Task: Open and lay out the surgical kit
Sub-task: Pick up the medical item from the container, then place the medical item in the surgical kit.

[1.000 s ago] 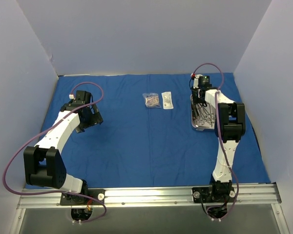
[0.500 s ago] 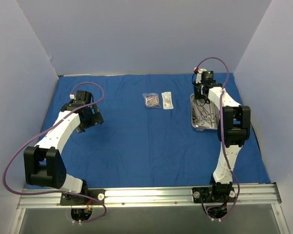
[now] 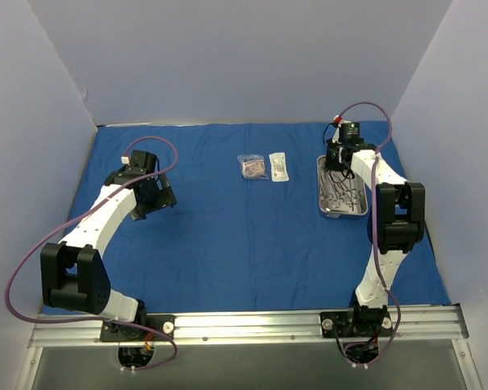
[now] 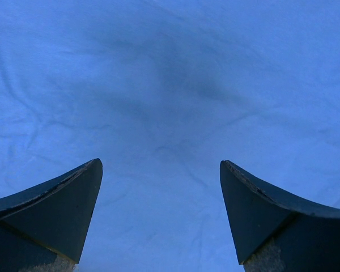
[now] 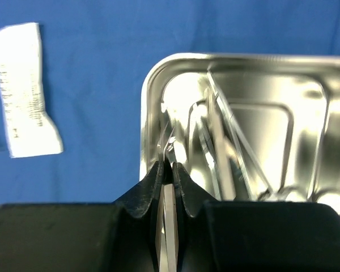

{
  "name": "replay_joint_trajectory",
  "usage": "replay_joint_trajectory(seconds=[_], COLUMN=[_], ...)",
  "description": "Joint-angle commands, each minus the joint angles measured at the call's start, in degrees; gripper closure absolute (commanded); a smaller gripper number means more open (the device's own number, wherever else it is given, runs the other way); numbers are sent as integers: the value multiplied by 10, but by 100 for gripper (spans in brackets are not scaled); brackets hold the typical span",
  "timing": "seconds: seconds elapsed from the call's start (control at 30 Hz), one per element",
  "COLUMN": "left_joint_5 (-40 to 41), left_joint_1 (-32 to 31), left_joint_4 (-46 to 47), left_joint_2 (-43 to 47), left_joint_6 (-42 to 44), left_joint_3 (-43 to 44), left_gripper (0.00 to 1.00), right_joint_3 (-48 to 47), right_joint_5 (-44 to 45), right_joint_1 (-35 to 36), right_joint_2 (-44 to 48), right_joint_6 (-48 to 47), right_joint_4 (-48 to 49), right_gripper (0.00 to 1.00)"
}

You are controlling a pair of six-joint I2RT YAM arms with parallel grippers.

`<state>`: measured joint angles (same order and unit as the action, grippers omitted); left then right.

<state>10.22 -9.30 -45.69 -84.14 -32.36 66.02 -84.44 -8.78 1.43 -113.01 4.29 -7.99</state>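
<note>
The royal-blue cloth wrap [image 3: 228,236] lies spread flat over the table. The steel tray [image 3: 342,214] sits at the right with several steel instruments [image 3: 343,193] in it. One clear packet and one white packet lie at the middle back. My right gripper [image 3: 335,162] is over the tray's far end, shut on thin steel tweezers [image 5: 169,215] whose tips stick out over the tray's corner [image 5: 144,113]. Other instruments [image 5: 221,153] lie in the tray beyond. My left gripper [image 3: 159,195] is open and empty, low over bare cloth [image 4: 170,85] at the left.
Grey walls close in the table on the left, back and right. One white-labelled packet [image 5: 25,90] lies on the cloth left of the tray. The arm bases stand on a metal rail [image 3: 244,325] at the near edge.
My right gripper has shifted right and toward the back over the tray's far end, its elbow swinging right. My left gripper has moved slightly right.
</note>
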Motion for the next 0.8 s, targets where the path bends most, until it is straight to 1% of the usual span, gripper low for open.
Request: replay_joint_trajectory(seconds=[0.0, 0.13, 0.17, 0.23, 0.27, 0.3, 0.37, 0.4, 0.47, 0.5, 0.53, 0.6, 0.63, 0.77], left_joint_5=[-13, -27, -32, -36, -40, -46, -49, -48, -44, -42, -38, -28, -16, 13], left_joint_1=[-20, -60, -84, -111, -126, -155, -190, -223, -256, -272, -303, -335, -365, -425], left_joint_4=[14, 16, 19, 35, 41, 59, 80, 100, 125, 153, 166, 198, 207, 230], left_joint_2=[13, 29, 34, 50, 56, 60, 71, 76, 78, 76, 74, 62, 56, 17], left_joint_6=[-7, -25, -34, -44, -48, -54, -60, -60, -61, -60, -59, -52, -48, -32], left_joint_3=[23, 44, 47, 54, 62, 67, 79, 83, 89, 89, 89, 96, 99, 131], left_gripper=[6, 6, 6, 6, 5, 5, 5, 5, 5, 5, 5, 4, 3, 0], right_joint_3=[23, 41, 41, 43, 48, 52, 53, 52, 51, 49, 48, 47, 49, 81], right_joint_5=[20, 88, 118, 125, 132, 146, 161, 177, 184, 184, 183, 180, 178, 175], right_joint_1=[23, 92, 103, 125, 148, 159, 191, 202, 226, 233, 240, 258, 262, 287], right_joint_2=[93, 140, 154, 168, 184, 193, 213, 220, 237, 241, 244, 256, 268, 307], right_joint_6=[93, 165, 182, 227, 243, 270, 288, 308, 323, 331, 341, 349, 358, 374], right_joint_4=[25, 34, 32, 32, 32, 35, 36, 32, 24, 19, 10, 0, -7, 2], right_gripper=[100, 100, 100, 100, 100, 100, 100, 100, 100, 100, 100, 100, 100, 100])
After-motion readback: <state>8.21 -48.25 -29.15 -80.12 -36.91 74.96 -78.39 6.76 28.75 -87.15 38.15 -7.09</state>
